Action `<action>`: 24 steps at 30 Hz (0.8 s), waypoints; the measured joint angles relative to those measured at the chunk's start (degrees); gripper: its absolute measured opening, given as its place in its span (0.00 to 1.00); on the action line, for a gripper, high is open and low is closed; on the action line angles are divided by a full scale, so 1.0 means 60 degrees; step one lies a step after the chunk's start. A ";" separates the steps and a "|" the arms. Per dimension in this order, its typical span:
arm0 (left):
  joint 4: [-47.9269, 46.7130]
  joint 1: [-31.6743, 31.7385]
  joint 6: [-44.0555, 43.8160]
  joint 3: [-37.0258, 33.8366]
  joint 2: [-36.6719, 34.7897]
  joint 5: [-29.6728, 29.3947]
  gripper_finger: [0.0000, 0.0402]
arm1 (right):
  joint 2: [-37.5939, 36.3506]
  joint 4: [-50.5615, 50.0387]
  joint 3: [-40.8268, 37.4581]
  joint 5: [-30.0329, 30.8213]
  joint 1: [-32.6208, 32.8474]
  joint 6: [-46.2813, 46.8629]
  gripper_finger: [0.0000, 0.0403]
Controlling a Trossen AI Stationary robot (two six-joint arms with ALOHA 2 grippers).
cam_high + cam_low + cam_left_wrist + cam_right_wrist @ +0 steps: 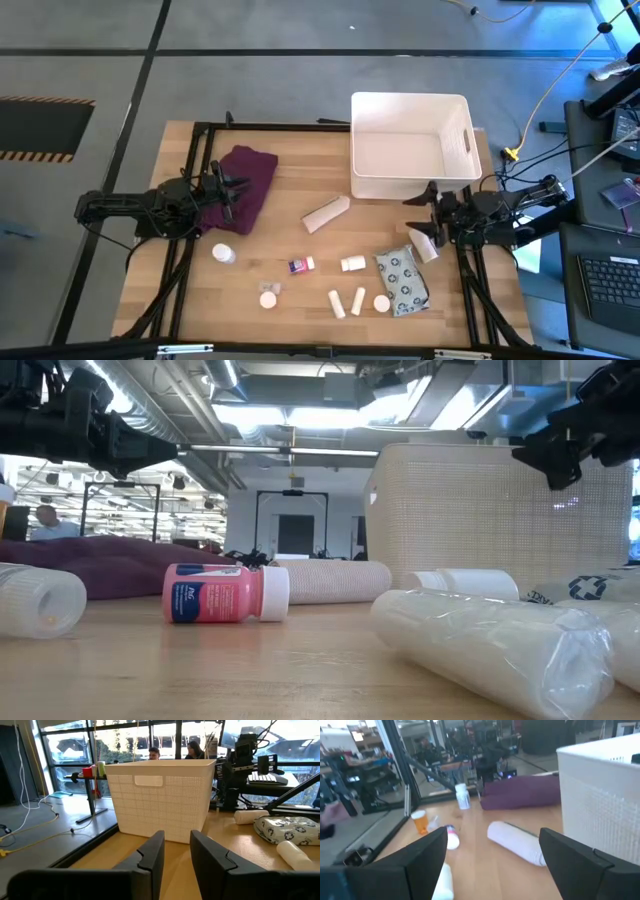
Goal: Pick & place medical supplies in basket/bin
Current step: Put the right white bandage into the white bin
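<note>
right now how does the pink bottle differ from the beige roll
The pink bottle is short, bright pink with a blue label and white cap; the beige roll is longer, plain and textured. In the high view the pink bottle lies nearer the table's front edge, the beige roll closer to the basket. Both lie on their sides.

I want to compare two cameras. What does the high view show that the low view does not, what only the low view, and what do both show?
Only the high view shows the inside of the white basket, where no item is visible, and both arms whole: the left end effector over the purple cloth, the right end effector open beside the basket. Only the low view shows the room behind. Both show the basket, the cloth and the beige roll.
</note>
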 joint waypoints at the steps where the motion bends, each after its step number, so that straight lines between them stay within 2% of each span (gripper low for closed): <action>1: -0.0002 -0.0003 0.0000 -0.0001 0.0002 0.0000 0.22 | 0.0003 0.0096 -0.0003 0.0000 0.0001 -0.0001 0.79; 9: 0.0002 0.0001 0.0000 -0.0002 0.0000 -0.0001 0.22 | 0.0003 0.1303 0.0000 -0.0006 0.0000 0.0028 0.79; 19: 0.0009 -0.0003 0.0000 0.0000 0.0002 -0.0003 0.22 | 0.0042 0.1366 -0.0002 -0.0016 0.0000 -0.0135 0.79; 24: 0.0229 0.0001 0.0000 -0.0004 -0.0002 -0.0021 0.22 | 0.0828 0.1357 0.0376 0.0005 0.0000 -0.0027 0.79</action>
